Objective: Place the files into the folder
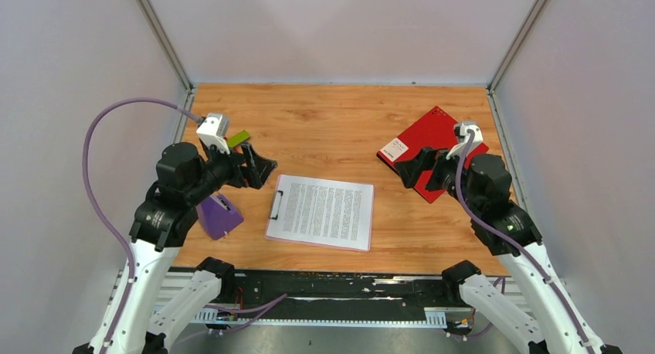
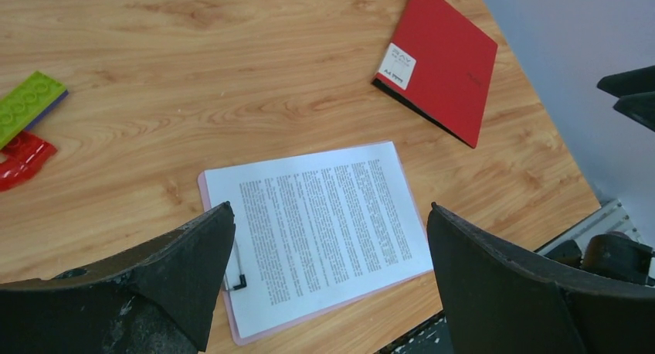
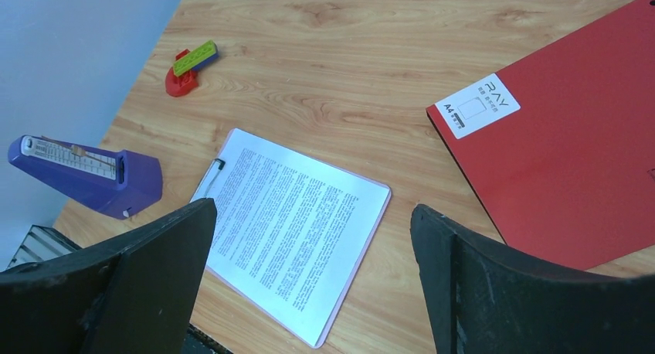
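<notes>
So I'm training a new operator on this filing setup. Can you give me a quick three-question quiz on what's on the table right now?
1. True or false: the red folder lies open.
2. The printed sheets lie on: A) the bare wood, B) a pink clipboard, C) the folder.
3. Which holds something, the left claw or the right claw?

Key: 1 false, it is closed. 2 B. 3 Neither, both are open and clear of the sheets.
</notes>
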`<state>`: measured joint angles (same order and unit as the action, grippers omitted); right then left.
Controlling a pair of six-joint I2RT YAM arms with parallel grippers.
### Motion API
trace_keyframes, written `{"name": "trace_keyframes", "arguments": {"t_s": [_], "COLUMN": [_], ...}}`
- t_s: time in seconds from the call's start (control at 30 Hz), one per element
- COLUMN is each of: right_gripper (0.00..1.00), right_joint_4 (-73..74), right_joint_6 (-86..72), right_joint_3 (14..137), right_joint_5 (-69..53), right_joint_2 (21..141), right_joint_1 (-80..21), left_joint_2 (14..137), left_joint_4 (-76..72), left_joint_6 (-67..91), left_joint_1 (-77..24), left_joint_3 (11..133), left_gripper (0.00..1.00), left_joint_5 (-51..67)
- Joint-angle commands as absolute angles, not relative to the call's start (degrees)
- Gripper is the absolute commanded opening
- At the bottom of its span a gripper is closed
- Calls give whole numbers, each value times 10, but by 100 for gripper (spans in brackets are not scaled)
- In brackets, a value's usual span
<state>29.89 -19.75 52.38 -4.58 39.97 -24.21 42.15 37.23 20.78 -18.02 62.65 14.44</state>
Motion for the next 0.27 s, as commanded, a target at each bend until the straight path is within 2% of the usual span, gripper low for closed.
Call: {"name": "trace_keyframes", "arguments": {"t_s": [0.0,0.23], "right_gripper": [99,99], "right_joint_4": [300,279], "right_joint_6": [-220,-202], "right_joint_3": [518,507], "right_joint_5": [-46,-73], "right_joint_2": [375,369], "right_joint_1": [-243,-243], "left_joint_2": [412,411], "left_joint_4": [357,365], "left_joint_6": [213,205], "left_joint_1": [-182,-182], "left_joint_3": [613,607], "left_gripper": [100,100], "left_joint_5": [126,117]}}
